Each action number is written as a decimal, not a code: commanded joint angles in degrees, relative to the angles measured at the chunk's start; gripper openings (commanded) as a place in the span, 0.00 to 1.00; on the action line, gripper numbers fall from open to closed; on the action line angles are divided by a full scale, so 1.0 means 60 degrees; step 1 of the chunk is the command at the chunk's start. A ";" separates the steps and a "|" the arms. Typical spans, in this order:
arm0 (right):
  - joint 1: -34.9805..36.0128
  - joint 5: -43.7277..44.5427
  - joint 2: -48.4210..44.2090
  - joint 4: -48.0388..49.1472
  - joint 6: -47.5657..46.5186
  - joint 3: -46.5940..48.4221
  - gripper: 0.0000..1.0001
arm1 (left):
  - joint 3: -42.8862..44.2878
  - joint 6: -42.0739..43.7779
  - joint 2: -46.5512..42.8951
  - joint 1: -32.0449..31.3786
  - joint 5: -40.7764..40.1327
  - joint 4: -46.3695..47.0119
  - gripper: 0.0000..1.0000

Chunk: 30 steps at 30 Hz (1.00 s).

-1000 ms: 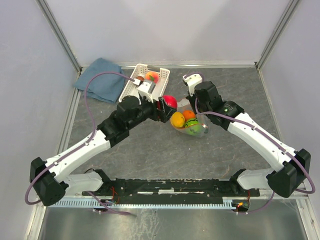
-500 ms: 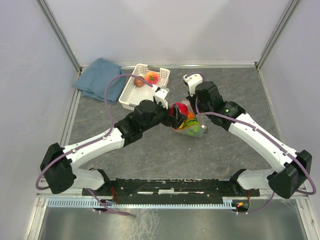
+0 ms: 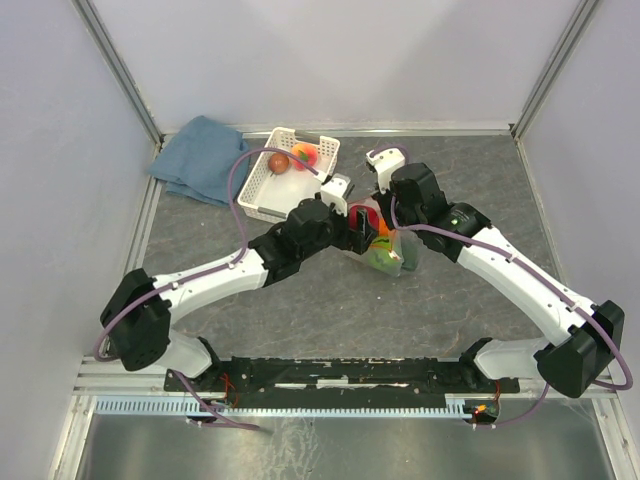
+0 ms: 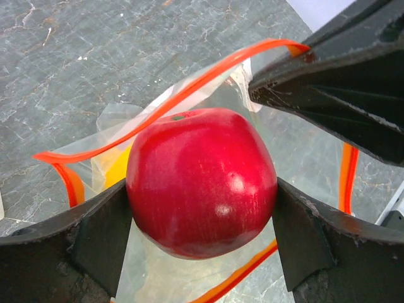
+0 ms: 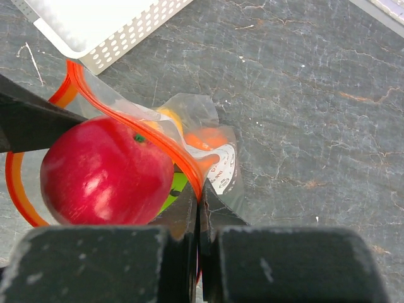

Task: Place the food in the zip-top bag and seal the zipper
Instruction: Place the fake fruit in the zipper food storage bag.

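My left gripper (image 3: pixel 358 222) is shut on a red apple (image 4: pixel 202 182) and holds it in the open mouth of the clear zip-top bag (image 3: pixel 388 252). The bag's orange-red zipper (image 4: pixel 158 108) loops around the apple. My right gripper (image 5: pixel 199 196) is shut on the zipper edge (image 5: pixel 158 140) and holds the mouth up. Yellow (image 4: pixel 115 172), orange (image 5: pixel 208 140) and bright green (image 5: pixel 177 187) pieces lie inside the bag. A brown piece (image 3: pixel 278 162) and a peach one (image 3: pixel 304 154) lie in the white basket (image 3: pixel 258 195).
A blue folded cloth (image 3: pixel 200 158) lies at the back left beside the basket. The basket's corner (image 5: pixel 101 38) is close behind the bag. Grey walls with metal rails close in the back and sides.
My left arm has lowered the red apple from just above the bag into the bag's mouth. The right gripper has kept its hold on the zipper edge.
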 commanded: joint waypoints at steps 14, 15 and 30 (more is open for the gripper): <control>-0.0037 -0.0239 -0.0328 0.0528 0.0172 0.0052 0.02 | 0.0805 -0.0475 0.1158 -0.0037 -0.1013 0.1597 0.91; -0.0039 -0.0246 -0.0335 0.0520 0.0172 0.0050 0.02 | 0.0802 -0.0504 0.1168 -0.0041 -0.1007 0.1595 0.92; -0.0033 -0.0202 -0.0304 0.0528 0.0171 0.0049 0.02 | 0.0390 -0.0703 -0.0056 -0.0042 -0.0835 0.0799 0.99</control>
